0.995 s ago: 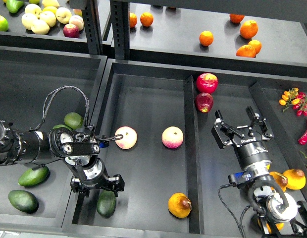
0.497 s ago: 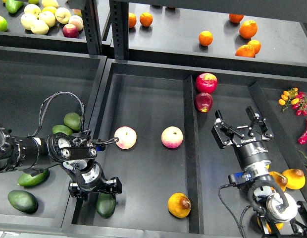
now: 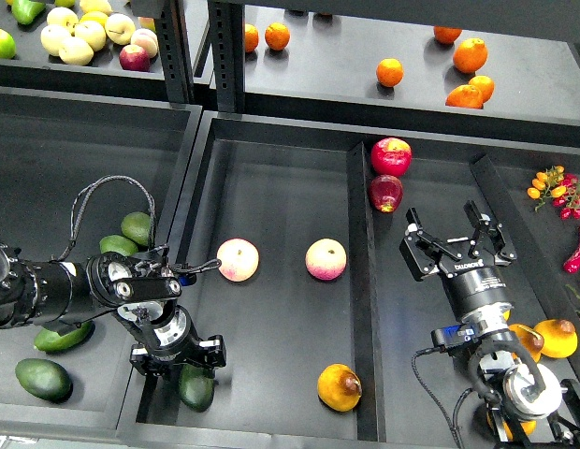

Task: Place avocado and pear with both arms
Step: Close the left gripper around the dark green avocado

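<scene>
Avocado (image 3: 196,388) and pear (image 3: 338,387) in middle tray (image 3: 281,168), left gripper (image 3: 178,355) fingers unclear, right gripper (image 3: 456,241) fingers apart

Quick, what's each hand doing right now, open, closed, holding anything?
Left hand: over the avocado; open or closed cannot be told.
Right hand: open, holding nothing.

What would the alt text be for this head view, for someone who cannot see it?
A robot's left gripper reaches down over a dark green avocado at the front of a black tray, while its right gripper hangs open and empty above the next tray. An orange-yellow pear lies near the front, with two pink-yellow fruits farther back.
</scene>
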{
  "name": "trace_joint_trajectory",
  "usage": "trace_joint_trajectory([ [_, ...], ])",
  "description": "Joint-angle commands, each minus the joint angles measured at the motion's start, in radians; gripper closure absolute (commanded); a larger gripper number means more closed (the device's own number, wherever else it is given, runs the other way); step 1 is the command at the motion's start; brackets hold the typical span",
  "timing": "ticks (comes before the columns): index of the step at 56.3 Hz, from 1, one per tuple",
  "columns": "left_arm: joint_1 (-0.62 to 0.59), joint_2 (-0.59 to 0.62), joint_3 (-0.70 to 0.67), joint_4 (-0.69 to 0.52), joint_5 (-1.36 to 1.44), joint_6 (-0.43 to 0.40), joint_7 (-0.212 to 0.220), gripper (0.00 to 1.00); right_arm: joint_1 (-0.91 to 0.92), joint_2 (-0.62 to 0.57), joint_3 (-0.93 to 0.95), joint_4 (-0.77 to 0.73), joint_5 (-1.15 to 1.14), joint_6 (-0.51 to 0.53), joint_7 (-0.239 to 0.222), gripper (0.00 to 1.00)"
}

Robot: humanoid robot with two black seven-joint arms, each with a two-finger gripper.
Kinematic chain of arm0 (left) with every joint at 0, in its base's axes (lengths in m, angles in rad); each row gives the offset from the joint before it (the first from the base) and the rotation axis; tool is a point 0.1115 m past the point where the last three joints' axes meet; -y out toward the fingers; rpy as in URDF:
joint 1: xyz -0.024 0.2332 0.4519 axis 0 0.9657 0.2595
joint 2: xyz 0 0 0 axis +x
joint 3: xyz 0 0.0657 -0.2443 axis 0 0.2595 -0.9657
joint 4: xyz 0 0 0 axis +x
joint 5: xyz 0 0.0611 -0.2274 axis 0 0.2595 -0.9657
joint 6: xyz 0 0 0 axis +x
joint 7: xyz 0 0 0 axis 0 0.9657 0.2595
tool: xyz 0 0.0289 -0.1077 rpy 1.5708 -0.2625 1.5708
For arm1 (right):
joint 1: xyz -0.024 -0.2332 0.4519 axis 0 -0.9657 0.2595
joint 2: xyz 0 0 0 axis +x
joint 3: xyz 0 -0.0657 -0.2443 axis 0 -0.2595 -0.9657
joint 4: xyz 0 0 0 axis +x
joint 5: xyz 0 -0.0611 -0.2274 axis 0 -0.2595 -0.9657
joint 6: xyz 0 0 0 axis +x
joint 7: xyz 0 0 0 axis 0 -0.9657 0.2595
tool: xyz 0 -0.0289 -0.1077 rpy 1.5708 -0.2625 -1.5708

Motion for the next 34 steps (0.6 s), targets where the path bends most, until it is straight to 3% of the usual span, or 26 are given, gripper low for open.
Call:
trace_joint_trajectory([
  [1, 0.000, 0.000, -0.016, 0.004, -0.002, 0.000, -0.001, 0.39, 0.000, 0.000, 0.000, 0.000, 0.000, 0.000, 0.000, 0.00],
  [8, 0.000, 0.000, -0.019, 0.005, -0.011, 0.000, -0.001, 0.44, 0.000, 0.000, 0.000, 0.000, 0.000, 0.000, 0.001, 0.00],
  [16, 0.000, 0.000, -0.022, 0.005, -0.075, 0.000, -0.001, 0.63, 0.000, 0.000, 0.000, -0.001, 0.000, 0.000, 0.000, 0.00],
  [34, -0.009, 0.000, -0.035, 0.004, -0.103, 0.000, -0.001, 0.71, 0.000, 0.000, -0.002, -0.006, 0.000, 0.000, 0.001, 0.00],
])
